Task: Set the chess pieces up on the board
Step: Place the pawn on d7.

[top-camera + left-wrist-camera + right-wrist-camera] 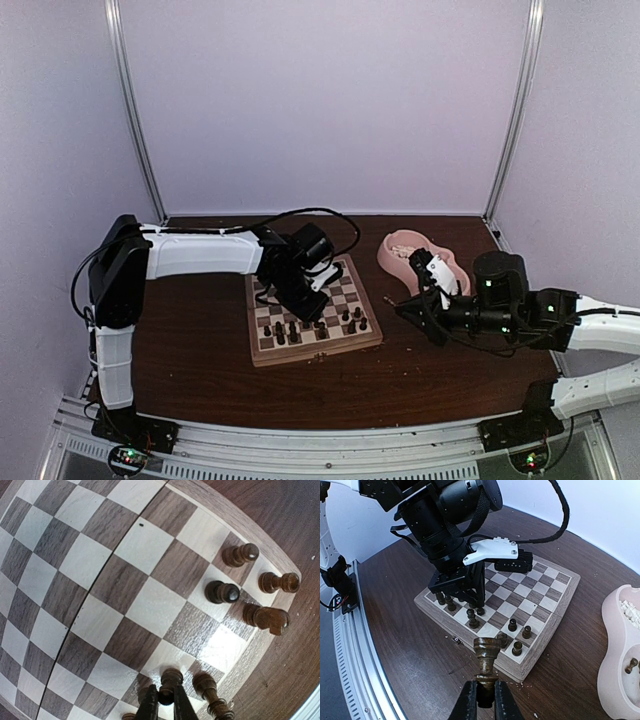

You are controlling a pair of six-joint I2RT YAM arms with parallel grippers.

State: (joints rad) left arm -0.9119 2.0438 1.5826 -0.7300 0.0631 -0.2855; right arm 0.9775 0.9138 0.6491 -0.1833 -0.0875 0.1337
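Observation:
The wooden chessboard (312,354) lies in the middle of the table, with several dark pieces (345,318) along its near rows. My left gripper (306,303) is low over the board's near side. In the left wrist view it (166,706) is shut on the head of a dark pawn (170,679) that stands on a square. Four dark pieces (222,592) stand at the board's corner (125,580). My right gripper (485,696) is shut on the head of a dark piece (486,655), held above the table just right of the board (540,587).
A pink double bowl (395,262) stands at the right of the board. It holds cream-white pieces (630,610) in the far half and a dark piece (631,665) in the near half. A small metal clasp (456,640) sits at the board's near edge.

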